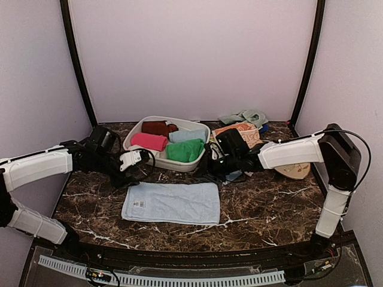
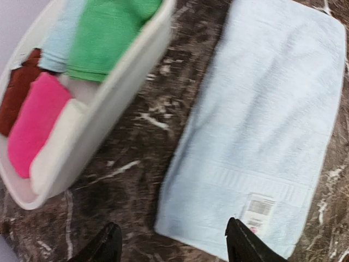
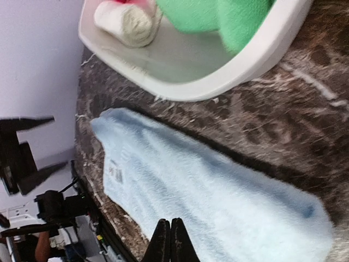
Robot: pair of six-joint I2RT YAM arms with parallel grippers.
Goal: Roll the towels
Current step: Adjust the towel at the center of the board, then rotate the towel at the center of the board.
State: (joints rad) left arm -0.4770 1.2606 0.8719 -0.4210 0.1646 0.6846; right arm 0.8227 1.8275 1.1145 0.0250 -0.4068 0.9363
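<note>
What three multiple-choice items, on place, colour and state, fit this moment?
1. Where is the flat blue towel, relative to the basin? A inside it; B on the table before it; C behind it.
2. Which towel colour shows inside the basin? A green; B purple; C orange.
3. The right gripper is: A wide open; B shut, empty; C shut on a towel.
1 B, it lies spread on the table in front. 2 A, a green towel lies inside. 3 B, its fingers meet with nothing between.
</note>
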